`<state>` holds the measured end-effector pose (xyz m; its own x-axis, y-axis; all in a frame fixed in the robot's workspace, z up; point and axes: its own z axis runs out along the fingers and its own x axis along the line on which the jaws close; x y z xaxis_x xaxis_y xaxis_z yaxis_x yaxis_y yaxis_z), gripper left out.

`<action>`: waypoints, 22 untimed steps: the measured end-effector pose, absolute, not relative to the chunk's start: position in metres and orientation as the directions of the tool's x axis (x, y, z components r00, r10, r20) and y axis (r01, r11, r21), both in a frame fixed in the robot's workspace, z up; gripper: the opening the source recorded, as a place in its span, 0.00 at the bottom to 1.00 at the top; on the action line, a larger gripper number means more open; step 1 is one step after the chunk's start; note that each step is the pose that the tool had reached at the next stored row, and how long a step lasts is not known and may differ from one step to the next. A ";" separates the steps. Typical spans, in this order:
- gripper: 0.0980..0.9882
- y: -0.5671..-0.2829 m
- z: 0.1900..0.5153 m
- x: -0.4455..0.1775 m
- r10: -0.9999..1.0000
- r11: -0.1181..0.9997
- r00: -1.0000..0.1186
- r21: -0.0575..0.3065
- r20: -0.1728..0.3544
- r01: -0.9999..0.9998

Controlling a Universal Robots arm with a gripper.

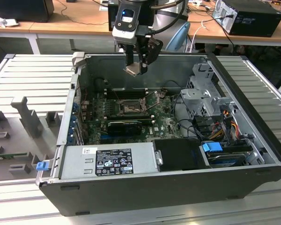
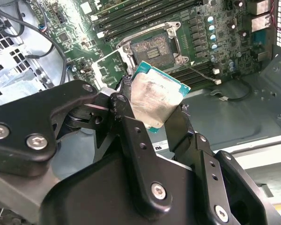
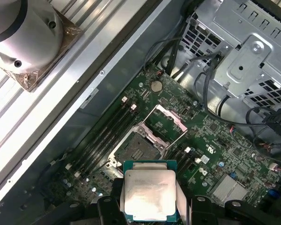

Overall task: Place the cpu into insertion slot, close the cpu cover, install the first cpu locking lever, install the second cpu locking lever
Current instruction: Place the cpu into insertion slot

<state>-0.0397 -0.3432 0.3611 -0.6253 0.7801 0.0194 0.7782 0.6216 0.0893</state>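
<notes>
My gripper (image 1: 136, 68) hangs above the open computer case, shut on the cpu (image 1: 133, 71), a flat square chip with a pale silver face and green edge. In both wrist views the black fingers clamp two opposite sides of the cpu (image 2: 152, 93) (image 3: 149, 190), which is tilted. Below it on the green motherboard lies the insertion slot (image 1: 130, 109) (image 2: 152, 47) (image 3: 133, 150), a dark square socket with a silver rim and nothing in it. The cpu cover (image 3: 171, 117) (image 2: 103, 70) stands flipped open beside the slot. The chip is well above the socket, not touching it.
A long black ribbed block (image 1: 124, 125) lies close to the slot. Memory slots (image 3: 100, 140) run along its other side. A grey power supply (image 1: 110, 161) fills the case front, and a metal drive cage (image 1: 203, 89) with cables stands at the exterior view's right.
</notes>
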 end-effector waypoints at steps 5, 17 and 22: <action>0.48 -0.343 0.361 -0.040 0.796 0.601 -0.605 0.089 0.019 0.794; 0.48 -0.343 0.361 -0.040 0.833 0.550 -0.553 0.089 0.019 0.831; 0.48 -0.343 0.361 -0.040 0.846 0.529 -0.533 0.089 0.019 0.844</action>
